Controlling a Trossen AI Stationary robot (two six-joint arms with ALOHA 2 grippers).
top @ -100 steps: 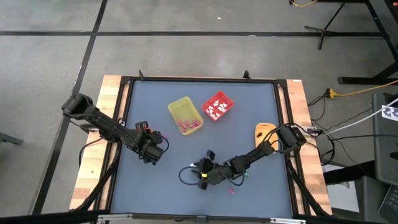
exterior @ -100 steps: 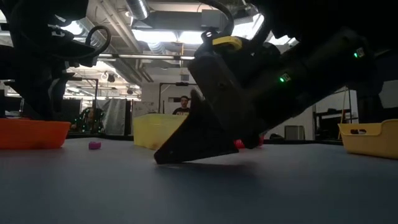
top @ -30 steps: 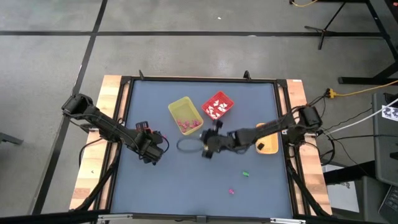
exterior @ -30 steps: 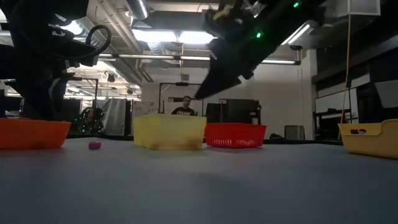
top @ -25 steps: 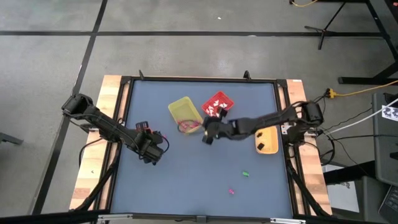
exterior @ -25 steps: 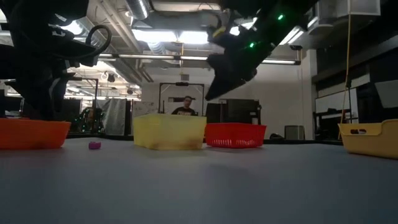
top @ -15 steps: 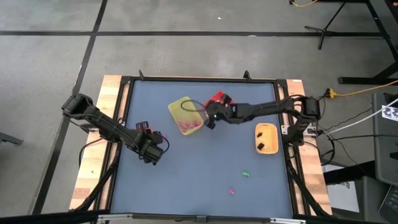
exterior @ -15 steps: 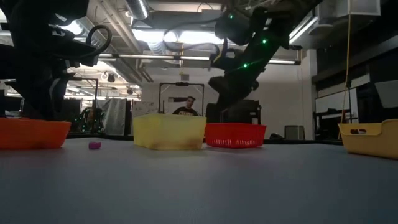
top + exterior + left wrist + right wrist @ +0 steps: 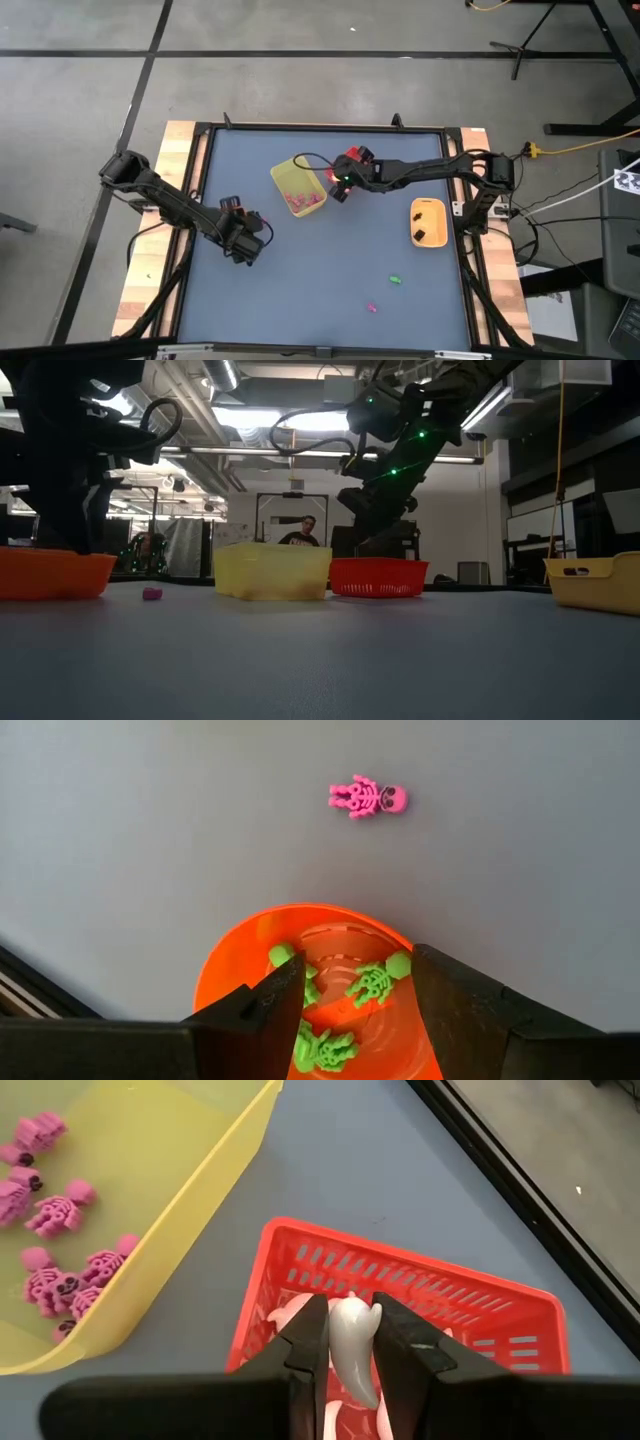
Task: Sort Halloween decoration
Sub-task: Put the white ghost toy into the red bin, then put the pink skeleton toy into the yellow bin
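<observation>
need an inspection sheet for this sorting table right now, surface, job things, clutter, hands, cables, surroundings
surface: blue-grey table top, wooden edges.
job's things: pink skeletons in yellow bin; white pieces in red bin; green skeletons in orange bowl; loose pink skeleton and green piece on table.
clutter: orange tray holding dark pieces.
hands: right hand over red bin, shut on white ghost; left hand open over orange bowl.
cables: yellow cable on floor.
surroundings: person beyond table.
</observation>
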